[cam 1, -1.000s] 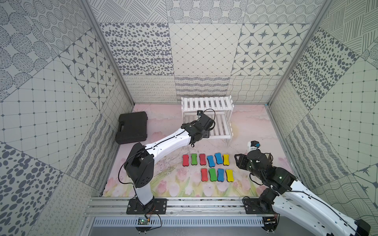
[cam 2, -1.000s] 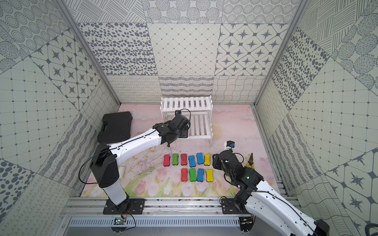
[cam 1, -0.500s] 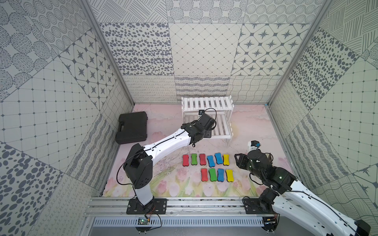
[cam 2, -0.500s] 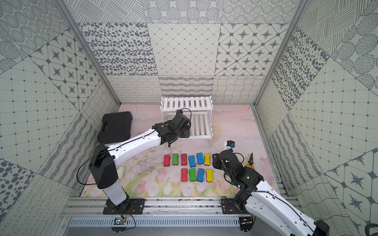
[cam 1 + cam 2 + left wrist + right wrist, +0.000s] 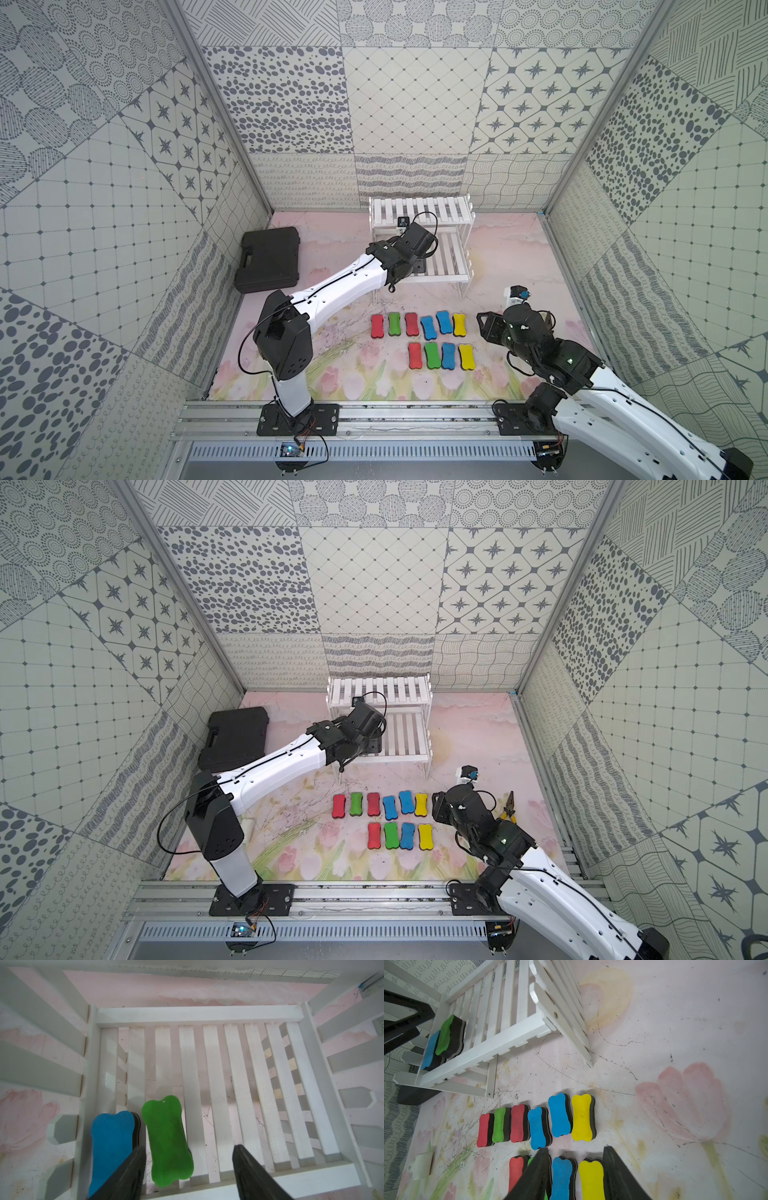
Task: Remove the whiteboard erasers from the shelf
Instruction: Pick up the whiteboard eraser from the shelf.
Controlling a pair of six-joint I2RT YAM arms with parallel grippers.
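Both with jaws apart: left gripper [image 5: 189, 1147] still short of green eraser [image 5: 167, 1140], unclamped; right gripper [image 5: 575, 1148] empty.

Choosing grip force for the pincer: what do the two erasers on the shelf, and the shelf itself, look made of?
The green eraser and blue eraser: matte, soft-looking foam tops with rounded edges; the right wrist view shows dark layered bases, probably felt. The shelf: rigid slats, likely white-painted wood, judging by scuffed paint and a screw head at a joint.
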